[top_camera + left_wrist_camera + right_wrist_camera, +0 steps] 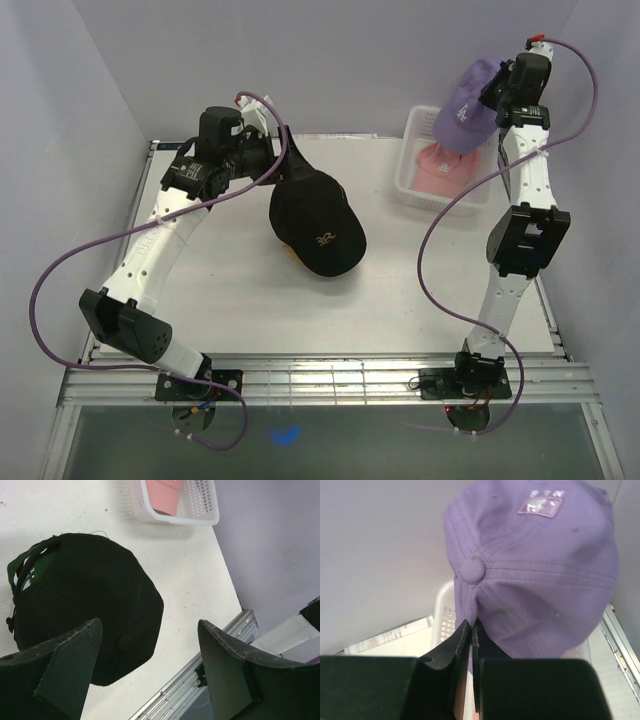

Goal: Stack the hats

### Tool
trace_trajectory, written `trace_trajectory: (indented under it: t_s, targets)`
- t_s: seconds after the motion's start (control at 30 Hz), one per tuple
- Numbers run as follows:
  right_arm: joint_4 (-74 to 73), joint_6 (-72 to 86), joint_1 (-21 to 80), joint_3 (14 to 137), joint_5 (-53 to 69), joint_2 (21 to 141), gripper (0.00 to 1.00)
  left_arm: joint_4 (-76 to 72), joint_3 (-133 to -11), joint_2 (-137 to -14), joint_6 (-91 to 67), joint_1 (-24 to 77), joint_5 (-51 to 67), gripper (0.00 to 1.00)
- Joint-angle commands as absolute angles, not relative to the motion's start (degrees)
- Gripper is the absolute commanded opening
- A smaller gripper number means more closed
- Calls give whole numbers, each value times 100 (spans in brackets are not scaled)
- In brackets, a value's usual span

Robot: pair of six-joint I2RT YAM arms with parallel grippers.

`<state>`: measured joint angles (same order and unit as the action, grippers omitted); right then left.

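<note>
Pinching 1 lavender hat (pixel 540 580), right gripper (pixel 471 626); 1 black hat (pixel 320 215), 1 pink hat (pixel 440 172).

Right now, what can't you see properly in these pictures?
Top view: the black cloth cap covers the pile beneath; only a tan cloth sliver shows.
Top view: the lavender cloth cap overlaps the pink cloth cap in the white plastic mesh basket; left wrist view's top edge cuts it.
Top view: the black cap's logo is too small to read.
</note>
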<state>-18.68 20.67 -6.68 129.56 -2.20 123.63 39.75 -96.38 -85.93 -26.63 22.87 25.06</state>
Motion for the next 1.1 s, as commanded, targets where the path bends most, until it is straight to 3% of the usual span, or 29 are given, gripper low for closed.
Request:
trace_trajectory:
  t_s: [0.0,0.7,1.07]
  targets:
    - [-1442,2144,-668,13017,165,11927,8,3858,-9545,-8402,-2566,2312,2435,87]
    - [-1460,3726,-589,12394,3961,9845,8,3797,-9904,-8315,-2821,2154,2382,88]
    - [-2074,4052,518,12121,4834,9492,8,3902,-11319,-8507,-3419,2039,2276,88]
